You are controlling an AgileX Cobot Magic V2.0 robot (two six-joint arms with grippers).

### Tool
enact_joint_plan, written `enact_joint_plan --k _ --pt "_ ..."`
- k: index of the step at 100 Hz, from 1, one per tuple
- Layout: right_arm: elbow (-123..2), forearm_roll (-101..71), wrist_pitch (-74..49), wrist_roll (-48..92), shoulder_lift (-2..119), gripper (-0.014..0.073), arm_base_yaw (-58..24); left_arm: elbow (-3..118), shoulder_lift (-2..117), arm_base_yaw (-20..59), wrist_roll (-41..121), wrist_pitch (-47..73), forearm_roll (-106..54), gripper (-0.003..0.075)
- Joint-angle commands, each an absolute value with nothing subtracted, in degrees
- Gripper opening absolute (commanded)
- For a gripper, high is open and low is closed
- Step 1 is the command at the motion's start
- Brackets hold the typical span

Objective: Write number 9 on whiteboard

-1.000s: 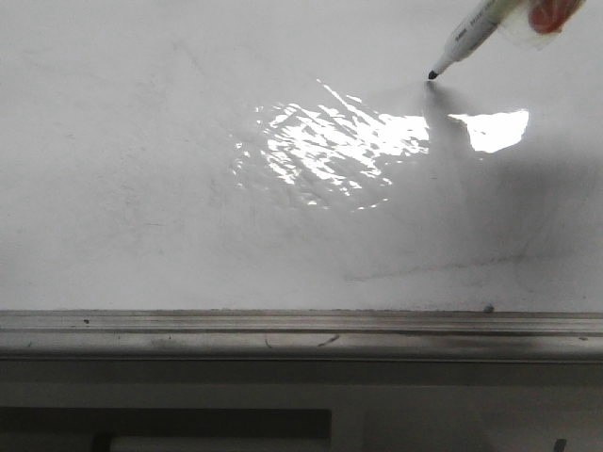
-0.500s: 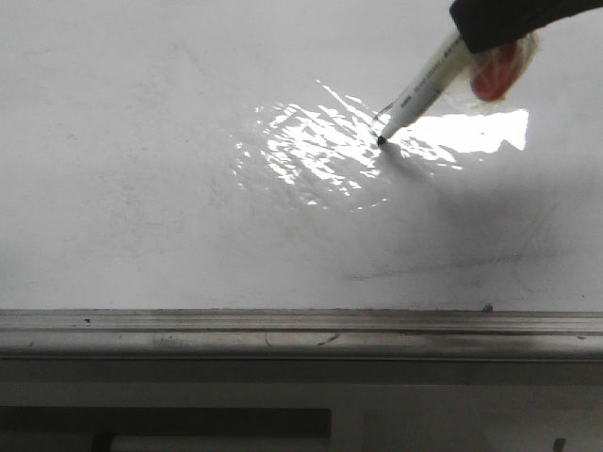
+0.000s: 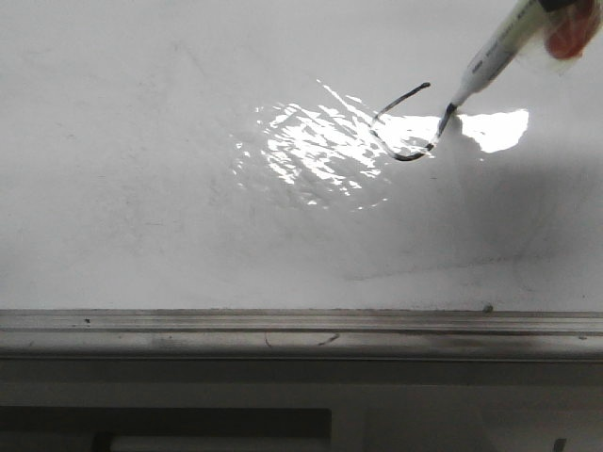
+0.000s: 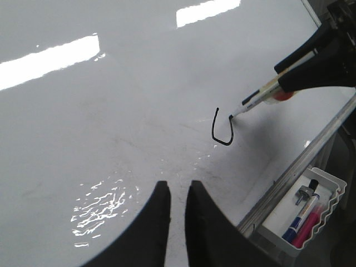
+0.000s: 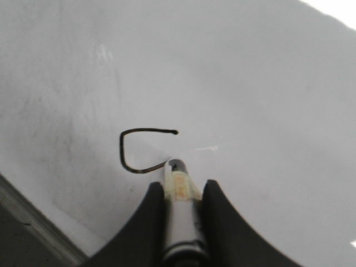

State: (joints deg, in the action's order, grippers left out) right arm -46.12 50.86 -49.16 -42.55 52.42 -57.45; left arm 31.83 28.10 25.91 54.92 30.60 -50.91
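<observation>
While the left gripper [image 4: 177, 194] hung idle over the whiteboard [image 3: 141, 188], jaws nearly together and holding nothing, the number 9 [image 3: 405, 127] stood as an open hook by the glare patch. Right gripper [image 5: 183, 192] jaws were clamped on the marker [image 3: 495, 58], tip touching the stroke. Judged: wet ink smears easily; the rigid, slick marker barrel wants a firm mid-barrel hold.
</observation>
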Motion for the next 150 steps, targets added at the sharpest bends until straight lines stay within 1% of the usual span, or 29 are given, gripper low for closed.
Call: enact_joint_plan --k 1,36,55,69,83,117,150 --pt "-48.9 56.3 -50.4 -41.6 52.8 -0.0045 -56.8 33.4 28.2 25.8 54.4 27.9 -53.3 0.0048" --pt "-49.3 55.9 -47.5 -41.6 53.9 -0.0045 -54.2 33.4 28.2 25.8 54.4 27.9 -53.3 0.0048" --pt "-48.5 48.2 -47.8 -41.6 53.9 -0.0045 -54.3 33.4 28.2 25.8 54.4 27.9 -53.3 0.0048" --pt "-45.8 40.5 -47.7 -41.4 53.9 -0.0044 -54.4 33.4 28.2 25.8 54.4 27.9 -53.3 0.0048" --pt "-43.3 36.9 -47.7 -41.4 53.9 -0.0044 -54.4 33.4 28.2 25.8 54.4 27.9 -53.3 0.0048" --pt "-43.0 36.6 -44.1 -41.4 53.9 -0.0044 -54.4 33.4 28.2 25.8 54.4 27.9 -53.3 0.0048" --pt "-43.0 35.7 -43.9 -41.4 53.9 -0.0044 -54.4 33.4 28.2 25.8 54.4 27.8 -53.3 0.0048"
